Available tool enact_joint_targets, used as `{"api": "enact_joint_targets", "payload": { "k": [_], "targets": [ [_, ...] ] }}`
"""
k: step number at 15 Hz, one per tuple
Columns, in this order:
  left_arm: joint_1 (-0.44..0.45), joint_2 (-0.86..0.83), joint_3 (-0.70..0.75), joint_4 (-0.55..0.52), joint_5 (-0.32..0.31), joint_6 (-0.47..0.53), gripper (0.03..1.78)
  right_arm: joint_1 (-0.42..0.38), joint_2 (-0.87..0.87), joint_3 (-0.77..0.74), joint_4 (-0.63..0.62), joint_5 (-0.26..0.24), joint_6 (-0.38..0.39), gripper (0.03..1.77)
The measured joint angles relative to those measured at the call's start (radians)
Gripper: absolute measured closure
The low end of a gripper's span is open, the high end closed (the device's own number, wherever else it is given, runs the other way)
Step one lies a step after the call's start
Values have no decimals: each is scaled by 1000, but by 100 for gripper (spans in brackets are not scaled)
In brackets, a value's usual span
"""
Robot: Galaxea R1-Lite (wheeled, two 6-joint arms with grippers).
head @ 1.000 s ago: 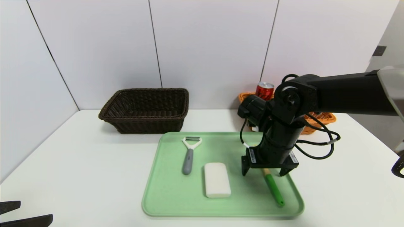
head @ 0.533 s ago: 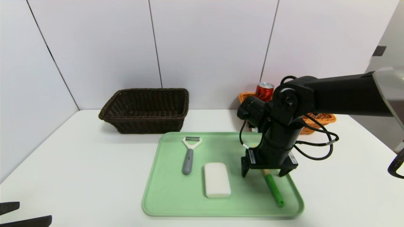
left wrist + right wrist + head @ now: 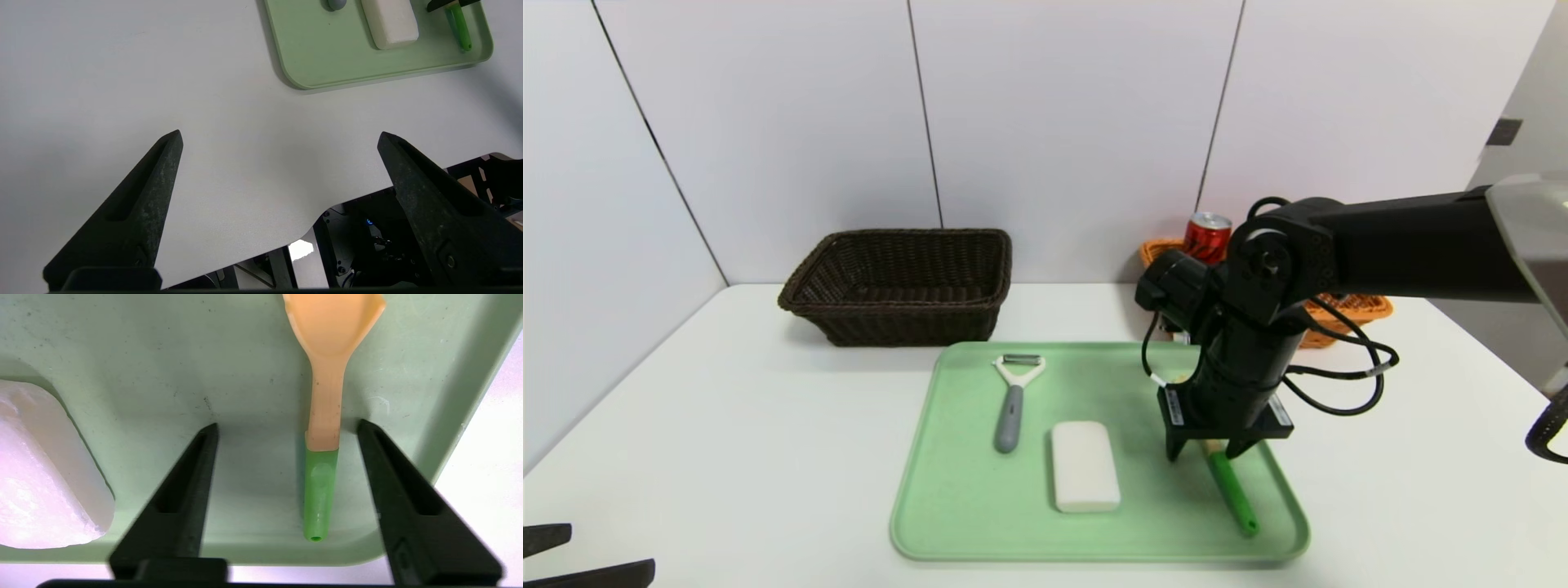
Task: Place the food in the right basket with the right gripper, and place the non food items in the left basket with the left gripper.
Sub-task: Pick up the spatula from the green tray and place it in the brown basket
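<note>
One right gripper (image 3: 1203, 456) angled downward

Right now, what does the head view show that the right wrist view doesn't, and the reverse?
Head view only: dark basket, orange basket, can, peeler, right arm, part of the left gripper at the near left.

Right wrist view only: the lower part of the orange spoon head and the gap between each jaw and the spoon.

Both: tray, white block, the spoon's green handle, right gripper with its jaws apart around the spoon, not touching it.
</note>
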Motion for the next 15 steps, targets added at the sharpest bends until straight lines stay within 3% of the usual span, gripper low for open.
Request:
{"api": "enact_joint_targets", "payload": {
  "k": [3, 4, 11, 15],
  "targets": [
    [0, -1, -1, 0, 1, 0, 12, 0, 0, 2, 0, 0, 0, 108],
    [0, -1, -1, 0, 2, 0, 12, 0, 0, 2, 0, 0, 0, 166],
    [0, 0, 1, 1, 3, 0, 12, 10, -33, -32, 1, 0, -17, 165],
    [0, 6, 0, 0, 6, 3, 12, 56, -77, -204, -4, 21, -37, 165]
  ]
}}
